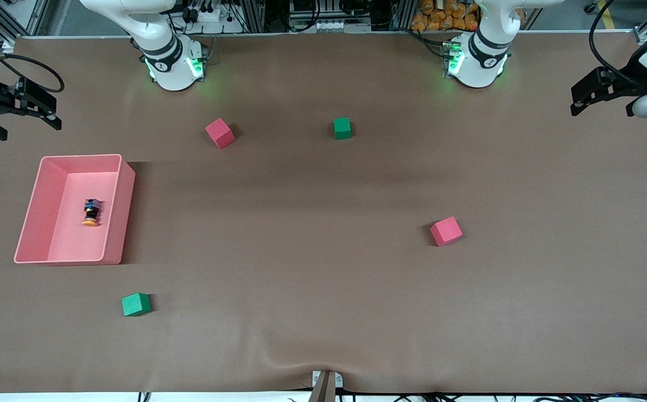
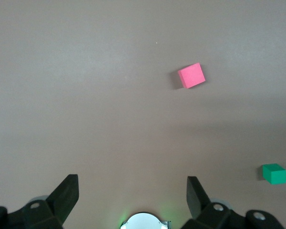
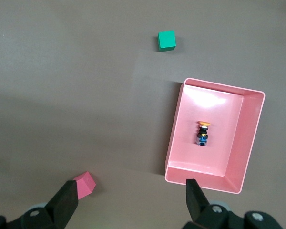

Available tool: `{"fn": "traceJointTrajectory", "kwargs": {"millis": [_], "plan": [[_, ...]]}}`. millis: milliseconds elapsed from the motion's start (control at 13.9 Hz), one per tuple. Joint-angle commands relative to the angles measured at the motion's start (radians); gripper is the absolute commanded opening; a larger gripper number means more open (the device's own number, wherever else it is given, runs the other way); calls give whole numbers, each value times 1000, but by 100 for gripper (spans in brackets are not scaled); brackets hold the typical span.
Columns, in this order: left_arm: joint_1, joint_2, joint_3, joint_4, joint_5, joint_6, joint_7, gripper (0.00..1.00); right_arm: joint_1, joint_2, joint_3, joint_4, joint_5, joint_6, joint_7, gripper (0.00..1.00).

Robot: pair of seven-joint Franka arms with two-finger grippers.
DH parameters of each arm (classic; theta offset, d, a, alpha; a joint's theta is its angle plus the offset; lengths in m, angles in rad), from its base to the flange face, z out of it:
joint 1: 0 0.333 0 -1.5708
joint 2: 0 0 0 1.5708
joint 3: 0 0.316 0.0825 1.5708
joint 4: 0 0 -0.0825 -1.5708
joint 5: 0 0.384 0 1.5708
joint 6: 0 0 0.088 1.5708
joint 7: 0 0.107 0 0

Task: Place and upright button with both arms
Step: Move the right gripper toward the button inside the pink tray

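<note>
Nearest the camera sits 1 green foam cube (image 1: 135, 304). Farther back, the tiny orange-capped black button (image 1: 91, 212) lies on its side in the pink plastic bin (image 1: 116, 212), cap toward the camera. Right tool (image 3: 131, 202), spread open, hovers closer than the open left tool (image 2: 132, 198).

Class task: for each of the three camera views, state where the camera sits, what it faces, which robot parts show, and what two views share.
Front: high across the table, facing both bases; left gripper, right gripper.
Left wrist: looks down at red cube and green cube; own open fingers.
Right wrist: looks down at pink bin holding the button; own open fingers.
Shared: button, front and right wrist.
</note>
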Motion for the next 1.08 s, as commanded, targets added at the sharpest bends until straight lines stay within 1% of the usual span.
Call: {"fn": "traceJointTrajectory", "kwargs": {"millis": [0,360,503,575,719,863,1007], "plan": [[6,11,-5,28,-11,-10,-3,100,2,15,-2,31,3,-9,-11,100],[4,19,-5,31,-5,-10,-5,100,-2,24,-13,30,7,-14,-11,100],[9,22,-2,31,-5,-10,-5,100,-34,44,-14,30,0,-17,-17,100],[10,22,-2,31,-11,-10,-3,100,-48,65,-14,27,-8,-17,-16,100],[9,24,0,30,-8,-8,-8,100,-96,169,-14,33,-17,-17,-19,100],[9,24,0,31,-8,-7,-2,100,-160,223,-14,31,-16,23,-25,100],[7,24,0,31,2,-7,1,100,-188,291,-14,24,-20,60,-25,100]]}}
